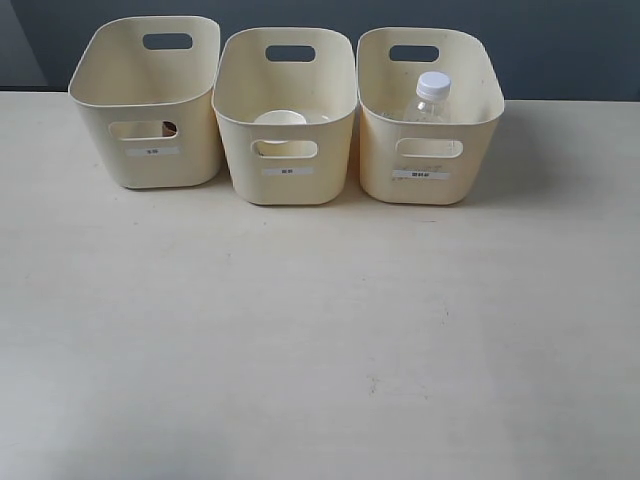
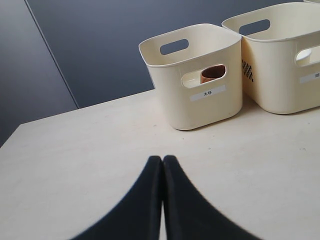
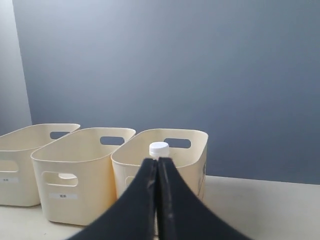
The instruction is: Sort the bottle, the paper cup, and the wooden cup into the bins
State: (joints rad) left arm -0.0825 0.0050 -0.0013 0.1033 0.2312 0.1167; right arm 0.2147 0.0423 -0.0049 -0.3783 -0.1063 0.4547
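I see the bottle (image 1: 432, 98) standing in the right bin (image 1: 430, 170), the paper cup (image 1: 280, 122) in the middle bin (image 1: 288, 180) and the wooden cup (image 2: 213, 73) in the left bin (image 2: 200, 107), one each, so sorting looks finished. All lie beyond my left gripper (image 2: 162, 161) and right gripper (image 3: 157, 162), both pressed together, empty, apart from the bins.
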